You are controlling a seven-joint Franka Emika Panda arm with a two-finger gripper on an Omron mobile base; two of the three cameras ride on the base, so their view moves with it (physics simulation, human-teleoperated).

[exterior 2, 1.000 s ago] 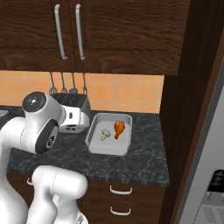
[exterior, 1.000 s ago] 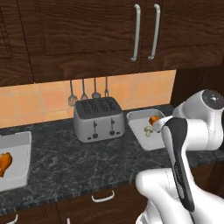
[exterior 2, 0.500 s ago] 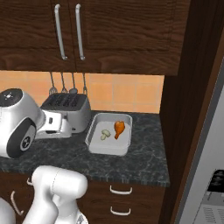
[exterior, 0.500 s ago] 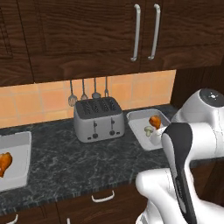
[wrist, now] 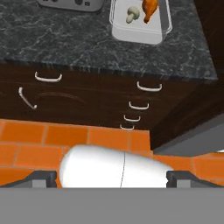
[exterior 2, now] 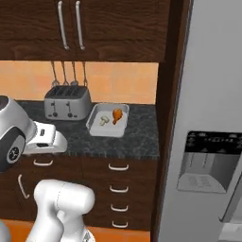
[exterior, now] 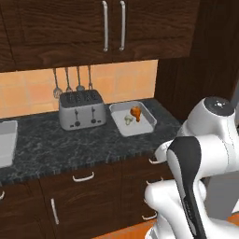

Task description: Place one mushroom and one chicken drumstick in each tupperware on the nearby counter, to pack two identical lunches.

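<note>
On the dark speckled counter (exterior: 70, 144) a clear tupperware (exterior: 145, 127) lies right of the toaster, holding an orange chicken drumstick (exterior: 136, 112) and a pale mushroom (exterior: 128, 120). The right base view shows that tupperware (exterior 2: 97, 130) with its mushroom (exterior 2: 103, 120) and drumstick (exterior 2: 116, 115). Part of a second tupperware (exterior: 5, 140) sits at the left edge, its contents out of frame. My gripper (wrist: 111, 178) is open and empty, well back from the counter (wrist: 57, 30) over the orange floor. It looks toward the tupperware (wrist: 140, 37), mushroom (wrist: 131, 15) and drumstick (wrist: 149, 8).
A silver toaster (exterior: 80, 109) stands against the orange tiled wall, with utensils hanging above it. Dark cabinets with silver handles (wrist: 148, 86) run below and above the counter. A grey fridge (exterior 2: 208, 118) stands to the right, past a dark wooden panel.
The whole picture has shifted: the base has moved, so the toaster and right tupperware sit further left and the fridge has come into view. The gripper stays open.
</note>
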